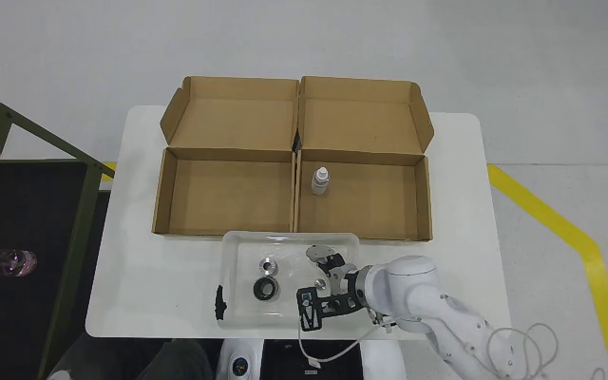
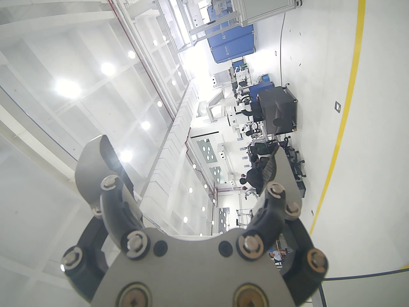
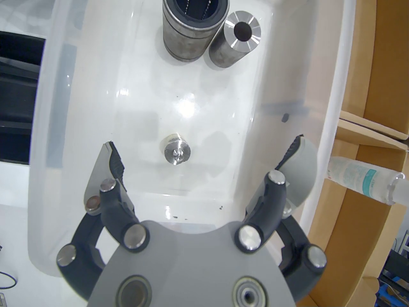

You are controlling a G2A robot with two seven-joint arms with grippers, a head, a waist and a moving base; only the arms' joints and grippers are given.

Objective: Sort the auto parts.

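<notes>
Right wrist view puts the right claw (image 3: 204, 147) over the clear plastic bin (image 3: 54, 135), its jaws spread wide and holding nothing. A small steel stud (image 3: 177, 153) stands on the bin floor in the gap between them. We judge this stud to be the part in hand: it looks rigid, dense for its size and polished smooth, so it should neither bend nor break. It may well squirt out of a careless pinch or skate on the bin's glossy floor. We would close across its round flank, low and square, with the stud centred between the ribbed pads. Farther along the bin floor stand a linear bearing (image 3: 191, 27) and, just beside it and apparently touching, a shorter steel sleeve (image 3: 235, 44). Both seem heavier and equally stiff, and each is best taken across the outer shell at mid-height. Beyond the bin's far side on the tabletop (image 1: 133, 285) sit two open cardboard boxes (image 1: 228, 195), one holding a small plastic bottle (image 3: 361, 178). The left claw (image 2: 188, 154) is likewise spread and empty, facing the hall ceiling rather than the bin.
</notes>
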